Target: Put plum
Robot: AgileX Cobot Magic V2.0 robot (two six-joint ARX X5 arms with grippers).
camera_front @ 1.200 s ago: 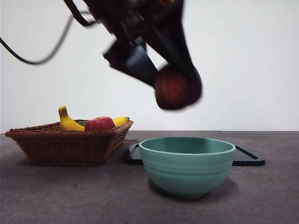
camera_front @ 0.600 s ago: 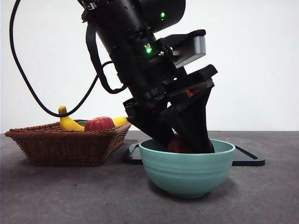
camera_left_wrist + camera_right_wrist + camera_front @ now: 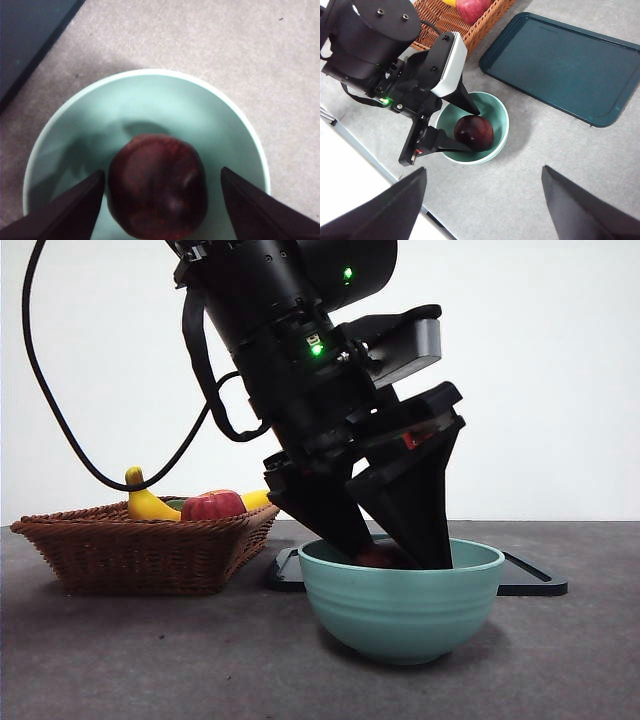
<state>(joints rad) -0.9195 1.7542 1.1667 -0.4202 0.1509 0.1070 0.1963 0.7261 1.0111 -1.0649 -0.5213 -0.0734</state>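
Observation:
The plum (image 3: pixel 157 187), dark maroon and glossy, lies inside the teal bowl (image 3: pixel 400 610) at the table's middle. It also shows in the right wrist view (image 3: pixel 473 132) and just peeks over the bowl's rim in the front view (image 3: pixel 378 557). My left gripper (image 3: pixel 395 560) reaches down into the bowl. Its jaws stand open on either side of the plum, with a clear gap on one side. My right gripper (image 3: pixel 482 200) is open and empty, high above the table and looking down on the bowl (image 3: pixel 502 112).
A wicker basket (image 3: pixel 150 545) stands left of the bowl with a yellow banana (image 3: pixel 145 502) and a red apple (image 3: pixel 212 505) in it. A dark teal tray (image 3: pixel 530 580) lies flat behind the bowl, to the right.
My left gripper came down from above with the plum into the bowl. Its jaws have since spread apart and the plum has sunk lower in the bowl.

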